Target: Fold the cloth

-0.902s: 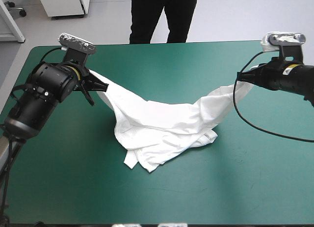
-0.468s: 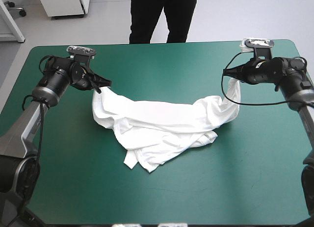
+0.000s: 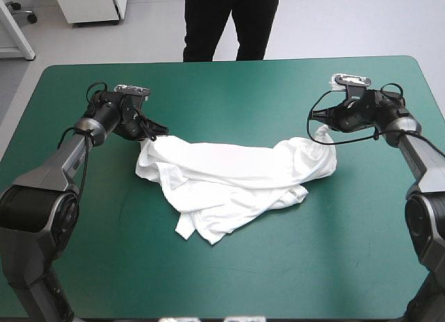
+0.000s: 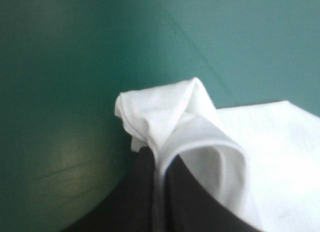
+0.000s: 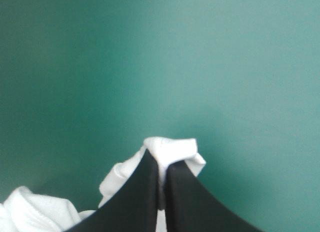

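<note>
The white T-shirt (image 3: 229, 176) lies crumpled on the teal-green desk (image 3: 222, 280). Its bulk is heaped just below the middle of the frame, and two ends are drawn out toward left and right. The left claw (image 3: 157, 131), at centre left, is clenched on the left end of the T-shirt. In its wrist view a folded tip of fabric pokes out beyond the black fingers (image 4: 135, 192), low over the desk. The right claw (image 3: 317, 116), at upper right, grasps the other end, with a small white tuft showing past its tips.
</note>
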Robot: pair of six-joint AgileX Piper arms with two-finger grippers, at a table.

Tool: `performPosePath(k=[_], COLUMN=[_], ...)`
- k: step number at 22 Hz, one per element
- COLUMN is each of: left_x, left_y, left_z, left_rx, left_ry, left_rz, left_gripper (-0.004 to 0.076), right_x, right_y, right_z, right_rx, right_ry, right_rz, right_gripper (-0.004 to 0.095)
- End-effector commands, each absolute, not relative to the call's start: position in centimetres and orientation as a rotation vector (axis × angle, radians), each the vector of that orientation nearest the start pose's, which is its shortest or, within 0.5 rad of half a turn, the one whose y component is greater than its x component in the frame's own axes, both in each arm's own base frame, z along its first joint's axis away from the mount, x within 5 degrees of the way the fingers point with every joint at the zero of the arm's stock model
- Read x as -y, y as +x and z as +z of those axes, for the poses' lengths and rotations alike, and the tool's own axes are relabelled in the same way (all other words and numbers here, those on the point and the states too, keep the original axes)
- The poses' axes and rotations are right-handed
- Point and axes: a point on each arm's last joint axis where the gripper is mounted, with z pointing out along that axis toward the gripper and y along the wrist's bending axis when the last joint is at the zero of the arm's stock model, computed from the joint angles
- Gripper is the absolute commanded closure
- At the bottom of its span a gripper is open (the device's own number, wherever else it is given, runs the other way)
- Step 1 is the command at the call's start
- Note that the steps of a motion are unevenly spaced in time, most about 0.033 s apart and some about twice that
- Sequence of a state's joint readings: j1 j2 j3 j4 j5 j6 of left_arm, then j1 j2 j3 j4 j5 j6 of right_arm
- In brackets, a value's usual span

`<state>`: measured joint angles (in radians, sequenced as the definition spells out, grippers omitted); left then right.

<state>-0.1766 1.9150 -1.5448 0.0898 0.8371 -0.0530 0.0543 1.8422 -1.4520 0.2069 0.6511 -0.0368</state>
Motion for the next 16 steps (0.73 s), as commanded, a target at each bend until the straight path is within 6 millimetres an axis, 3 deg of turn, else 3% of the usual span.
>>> performPosePath(k=[1, 3, 5, 6, 7, 8, 9, 10, 12, 16], left_x=[6.5, 6.2, 5.8, 5.7, 5.7, 5.6, 5.6, 5.4, 4.7, 3.4], left_y=[41.3, 41.2, 41.0, 40.7, 40.5, 40.0, 39.7, 38.6, 36.5, 31.6], left_z=[27.3, 27.7, 28.8, 30.4, 31.5, 33.5, 34.7, 37.1, 40.0, 45.0], left_rx=[-2.575, -2.572, -2.576, -2.551, -2.526, -2.473, -2.441, -2.386, -2.339, -2.236], left_ry=[0.229, 0.250, 0.261, 0.250, 0.242, 0.235, 0.237, 0.224, 0.216, 0.172], left_rz=[0.059, 0.120, 0.169, 0.176, 0.167, 0.153, 0.155, 0.150, 0.190, 0.228], left_gripper=[0.0731, 0.0731, 0.0720, 0.0672, 0.0622, 0.0493, 0.0409, 0.0242, 0.0113, 0.0118], right_x=[-2.6, -2.6, -2.6, -2.6, -2.6, -2.7, -2.8, -2.7, -2.7, -2.6], right_y=[40.9, 40.9, 40.7, 40.5, 40.3, 39.7, 39.4, 38.6, 36.8, 31.8], right_z=[28.3, 28.3, 28.8, 29.8, 30.5, 31.9, 32.8, 34.7, 37.6, 42.7], right_rx=[-2.447, -2.451, -2.443, -2.451, -2.461, -2.491, -2.496, -2.477, -2.414, -2.329], right_ry=[0.061, 0.061, 0.067, 0.060, 0.052, 0.031, 0.021, 0.016, 0.005, -0.028], right_rz=[0.229, 0.230, 0.250, 0.258, 0.263, 0.273, 0.278, 0.280, 0.281, 0.274], right_gripper=[0.0914, 0.0847, 0.0699, 0.0528, 0.0438, 0.0304, 0.0272, 0.0281, 0.0328, 0.0407])
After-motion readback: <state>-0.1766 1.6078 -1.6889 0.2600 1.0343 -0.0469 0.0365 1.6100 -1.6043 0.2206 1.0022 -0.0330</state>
